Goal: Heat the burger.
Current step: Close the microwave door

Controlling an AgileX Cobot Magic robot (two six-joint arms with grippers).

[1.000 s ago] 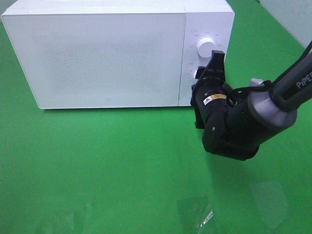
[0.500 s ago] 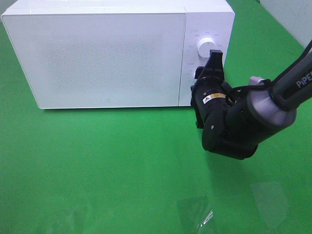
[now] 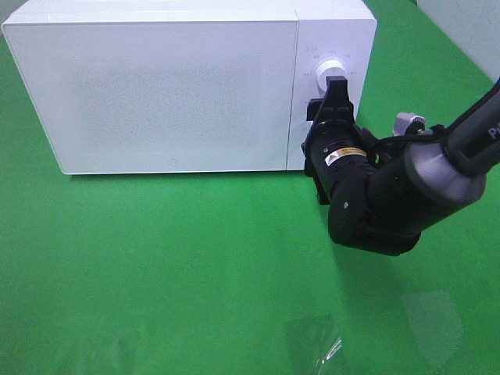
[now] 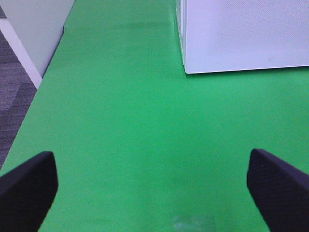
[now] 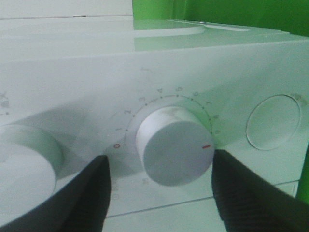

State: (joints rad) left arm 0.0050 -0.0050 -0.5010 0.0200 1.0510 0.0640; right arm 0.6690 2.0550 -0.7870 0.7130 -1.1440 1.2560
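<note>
microwave (image 3: 172, 86) white all over; its door (image 3: 156, 94) carries a fine grey dot mesh. timer knob (image 5: 174, 145) white with a short red tick (image 5: 206, 146) at the rim, scale numbers pale grey, zero mark red. table cover (image 3: 156, 273) plain bright green. right gripper (image 5: 161, 159) black, arm (image 3: 375, 203) black with a grey collar (image 3: 437, 168) and a yellow-and-white label (image 3: 341, 155). left gripper (image 4: 153, 188) fingers (image 4: 29, 188) black, finely dotted. floor (image 4: 14, 87) dark grey carpet.

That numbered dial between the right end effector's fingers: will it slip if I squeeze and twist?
The numbered dial looks smooth and round with no visible ridges, so it may slip under a light pinch. It seems rigid plastic, unlikely to deform. The bulky microwave probably won't shift.
</note>
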